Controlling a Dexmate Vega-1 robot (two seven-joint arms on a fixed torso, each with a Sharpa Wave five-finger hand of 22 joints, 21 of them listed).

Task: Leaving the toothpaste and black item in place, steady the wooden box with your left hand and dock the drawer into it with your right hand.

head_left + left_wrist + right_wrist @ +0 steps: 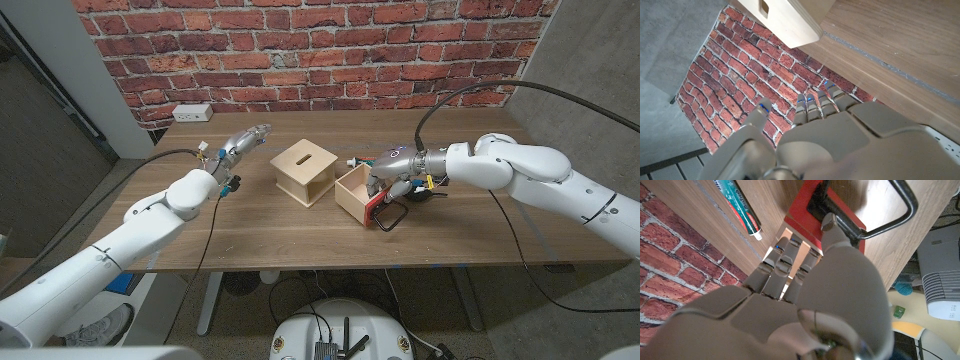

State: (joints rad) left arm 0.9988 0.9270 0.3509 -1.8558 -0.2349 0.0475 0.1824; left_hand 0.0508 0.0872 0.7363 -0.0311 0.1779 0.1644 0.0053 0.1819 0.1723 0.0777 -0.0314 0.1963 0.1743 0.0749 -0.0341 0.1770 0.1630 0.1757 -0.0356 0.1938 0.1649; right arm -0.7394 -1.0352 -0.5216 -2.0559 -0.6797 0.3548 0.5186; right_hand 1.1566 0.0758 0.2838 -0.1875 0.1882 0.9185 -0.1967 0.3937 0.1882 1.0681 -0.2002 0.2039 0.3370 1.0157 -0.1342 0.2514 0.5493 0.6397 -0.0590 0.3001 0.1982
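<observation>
While lettering can be read on the green-and-white toothpaste tube (738, 204), one lies behind the single red-fronted wooden drawer (358, 192), which the right hand (392, 180) grips beside the black wire handle (393, 216). One pale slotted wooden box (304, 169) stands left of it, apart. Left hand (243, 143) hovers, fingers spread, holding nothing.
</observation>
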